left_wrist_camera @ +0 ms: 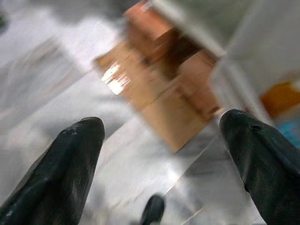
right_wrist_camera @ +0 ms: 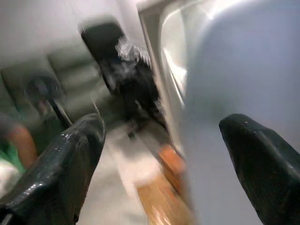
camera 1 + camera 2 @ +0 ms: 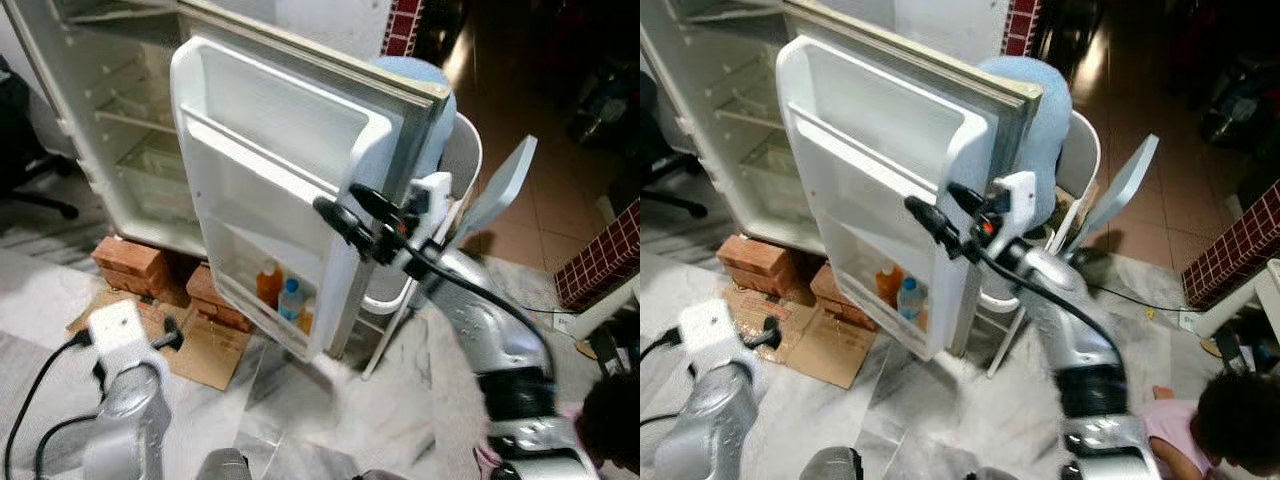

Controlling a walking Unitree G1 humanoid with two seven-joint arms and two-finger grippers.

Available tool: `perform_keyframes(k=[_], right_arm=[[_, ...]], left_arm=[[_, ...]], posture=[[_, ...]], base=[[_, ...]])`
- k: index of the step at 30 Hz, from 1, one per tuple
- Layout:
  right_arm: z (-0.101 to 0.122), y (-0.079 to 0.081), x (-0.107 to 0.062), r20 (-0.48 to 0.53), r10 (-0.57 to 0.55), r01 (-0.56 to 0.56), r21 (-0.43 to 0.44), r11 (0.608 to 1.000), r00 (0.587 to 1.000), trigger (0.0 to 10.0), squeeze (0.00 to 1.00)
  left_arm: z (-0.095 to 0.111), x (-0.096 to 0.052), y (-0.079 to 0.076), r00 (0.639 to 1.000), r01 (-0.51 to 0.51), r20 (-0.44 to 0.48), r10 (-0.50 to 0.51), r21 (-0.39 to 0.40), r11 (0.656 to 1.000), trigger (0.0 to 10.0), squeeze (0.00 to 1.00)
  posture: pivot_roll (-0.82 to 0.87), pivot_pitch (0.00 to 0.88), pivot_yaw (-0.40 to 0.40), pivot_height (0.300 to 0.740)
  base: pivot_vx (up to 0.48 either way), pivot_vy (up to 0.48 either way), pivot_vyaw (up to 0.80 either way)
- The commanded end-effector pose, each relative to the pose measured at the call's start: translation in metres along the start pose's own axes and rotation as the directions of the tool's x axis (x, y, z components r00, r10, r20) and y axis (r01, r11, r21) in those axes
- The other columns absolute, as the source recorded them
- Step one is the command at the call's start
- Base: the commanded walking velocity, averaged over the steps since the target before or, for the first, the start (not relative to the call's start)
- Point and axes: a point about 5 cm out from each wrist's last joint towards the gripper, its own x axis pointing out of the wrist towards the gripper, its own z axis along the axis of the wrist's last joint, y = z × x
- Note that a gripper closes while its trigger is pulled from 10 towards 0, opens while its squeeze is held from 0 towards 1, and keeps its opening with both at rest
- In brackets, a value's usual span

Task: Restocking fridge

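Right gripper (image 3: 352, 215): fingers wide, empty, at fridge door (image 3: 270, 150) edge.
Risk: slipping off edge, door swinging, bottles (image 3: 280, 290) toppling.

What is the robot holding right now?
Nothing. The right gripper is open at the fridge door's outer edge, and the left gripper is open and empty.

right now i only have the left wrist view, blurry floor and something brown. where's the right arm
Observer: The right gripper is up at the outer edge of the open fridge door, jaws open.
Operator: anything stocked in the door
Observer: Yes, an orange bottle and a blue-capped clear bottle stand in the bottom door shelf.
Operator: what's the brown thing
Observer: Bricks propping up the fridge, on flattened cardboard.
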Motion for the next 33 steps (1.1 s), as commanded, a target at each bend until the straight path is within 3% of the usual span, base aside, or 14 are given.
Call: perform_keyframes(k=[1, 5, 7, 10, 16, 19, 21, 25, 26, 27, 28, 30, 31, 33], right_arm=[[-0.021, -0.014, -0.012, -0.135, -0.057, 0.048, -0.069, 0.996, 0.989, 10.0, 0.00], [-0.045, -0.031, -0.035, -0.345, -0.147, 0.073, -0.217, 0.974, 0.927, 10.0, 0.00], [-0.062, -0.045, -0.046, -0.479, -0.256, 0.081, -0.354, 0.932, 0.840, 10.0, 0.00], [-0.067, -0.058, -0.051, -0.532, -0.369, 0.092, -0.475, 0.875, 0.762, 10.0, 0.00], [-0.060, -0.080, -0.039, -0.471, -0.542, 0.173, -0.622, 0.763, 0.696, 10.0, 0.00], [-0.037, -0.090, -0.018, -0.282, -0.675, 0.328, -0.708, 0.626, 0.681, 10.0, 0.00], [-0.018, -0.089, -0.001, -0.145, -0.698, 0.454, -0.664, 0.594, 0.702, 10.0, 0.00], [0.012, -0.072, 0.034, 0.052, -0.602, 0.571, -0.391, 0.722, 0.797, 10.0, 0.00], [0.017, -0.059, 0.045, 0.084, -0.478, 0.482, -0.271, 0.834, 0.874, 10.0, 0.00], [0.017, -0.059, 0.045, 0.084, -0.478, 0.482, -0.271, 0.834, 0.874, 10.0, 0.00], [0.019, -0.051, 0.050, 0.095, -0.375, 0.387, -0.206, 0.899, 0.922, 10.0, 0.00], [0.018, -0.039, 0.051, 0.087, -0.230, 0.241, -0.159, 0.957, 0.969, 10.0, 0.00], [0.014, -0.022, 0.046, 0.056, -0.031, 0.037, -0.105, 0.994, 0.998, 10.0, 0.00], [0.011, -0.015, 0.041, 0.036, 0.046, -0.043, -0.081, 0.996, 0.998, 10.0, 0.00]], left_arm=[[-0.006, -0.002, 0.008, 0.999, -0.033, -0.042, 0.031, -0.030, 0.999, 10.0, 0.00], [-0.014, -0.002, 0.019, 0.994, -0.070, -0.081, 0.067, -0.037, 0.997, 10.0, 0.00], [-0.014, 0.000, 0.018, 0.994, -0.069, -0.090, 0.065, -0.039, 0.997, 10.0, 0.00], [-0.010, 0.000, 0.015, 0.995, -0.056, -0.084, 0.054, -0.026, 0.998, 10.0, 0.00], [-0.010, 0.000, 0.014, 0.994, -0.056, -0.095, 0.052, -0.032, 0.998, 10.0, 0.00], [-0.010, 0.001, 0.013, 0.994, -0.053, -0.101, 0.049, -0.029, 0.998, 10.0, 0.00], [-0.011, 0.001, 0.013, 0.994, -0.049, -0.104, 0.047, -0.024, 0.998, 10.0, 0.00], [-0.011, 0.001, 0.012, 0.993, -0.048, -0.111, 0.045, -0.022, 0.999, 10.0, 0.00], [-0.014, 0.000, 0.012, 0.990, -0.048, -0.135, 0.043, -0.035, 0.998, 10.0, 0.00], [-0.014, 0.000, 0.012, 0.990, -0.048, -0.135, 0.043, -0.035, 0.998, 10.0, 0.00], [-0.018, 0.000, 0.016, 0.985, -0.048, -0.167, 0.040, -0.042, 0.998, 10.0, 0.00], [-0.024, -0.001, 0.023, 0.981, -0.057, -0.185, 0.052, -0.021, 0.998, 10.0, 0.00], [-0.032, 0.000, 0.032, 0.978, -0.037, -0.203, 0.040, 0.016, 0.999, 10.0, 0.00], [-0.037, 0.000, 0.036, 0.975, -0.032, -0.221, 0.038, 0.029, 0.999, 10.0, 0.00]], posture=[[0.13, 0.000, -0.076, 0.740], [0.14, 0.000, -0.075, 0.740], [0.14, 0.000, -0.075, 0.740], [0.14, 0.000, -0.075, 0.740], [0.15, 0.000, -0.077, 0.740], [0.16, 0.000, -0.078, 0.740], [0.16, 0.000, -0.081, 0.740], [0.17, 0.000, -0.087, 0.740], [0.18, 0.000, -0.089, 0.740], [0.18, 0.000, -0.089, 0.740], [0.18, 0.000, -0.089, 0.740], [0.18, 0.000, -0.091, 0.740], [0.18, 0.000, -0.090, 0.740], [0.18, 0.000, -0.090, 0.740]], base=[[0.000, 0.000, 0.00], [0.000, 0.000, 0.00], [0.000, 0.000, 0.00], [0.000, 0.000, 0.00], [0.000, 0.000, 0.00], [0.000, 0.000, 0.00], [0.000, 0.000, 0.00], [0.000, 0.000, 0.00], [0.000, 0.000, 0.00], [0.000, 0.000, 0.00], [0.000, 0.000, 0.00], [0.000, 0.000, 0.00], [0.000, 0.000, 0.00], [0.000, 0.000, 0.00]])
